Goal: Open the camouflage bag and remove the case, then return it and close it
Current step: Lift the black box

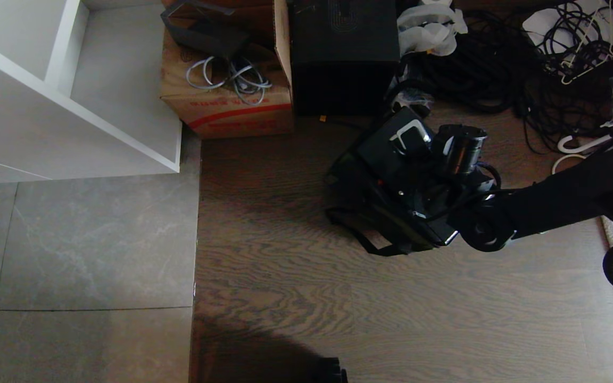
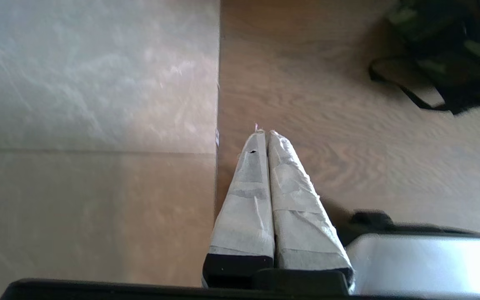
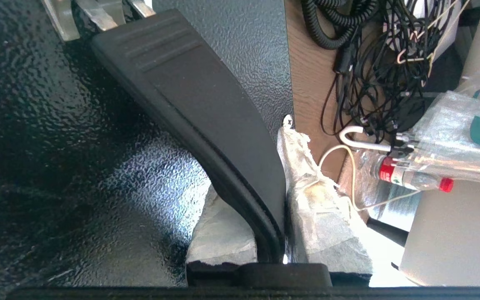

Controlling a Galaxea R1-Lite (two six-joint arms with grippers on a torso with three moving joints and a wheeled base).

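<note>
Floorboards of brown wood (image 1: 391,319) fill most of the head view, with grey tile (image 1: 83,250) at the left and a white shelf unit (image 1: 46,101) in the upper left of the frame. Right of centre the right arm (image 1: 562,199) reaches in from the right edge, and under its wrist lies the camouflage bag (image 1: 386,234), dark here, its black strap (image 1: 359,239) looping out onto the boards toward lower left. Rising from the bag is the case (image 1: 386,146), flat and black, with a silver bracket showing on its upper face. Behind, at top centre, stands a taller black box (image 1: 344,53) beside a brown cardboard carton (image 1: 221,101) with grey cable coiled on it; a tangle of black cables (image 1: 498,69) spreads across the upper right.

From the left wrist, the left tool (image 2: 264,133) hangs over the seam between tile and wood, its taped fingers (image 2: 248,200) pressed together with nothing between them. The bag shows in the upper right corner of that frame, green and tan patches visible, well apart from the tool.

From the right wrist, the right tool (image 3: 273,250) is clenched on the case's handle bar (image 3: 198,108), the black bar running between the taped fingers (image 3: 319,216), with the pebbled black surface of the case filling the left of the frame. At right lie a plastic bottle with a red cap (image 3: 411,179) and more cables.
</note>
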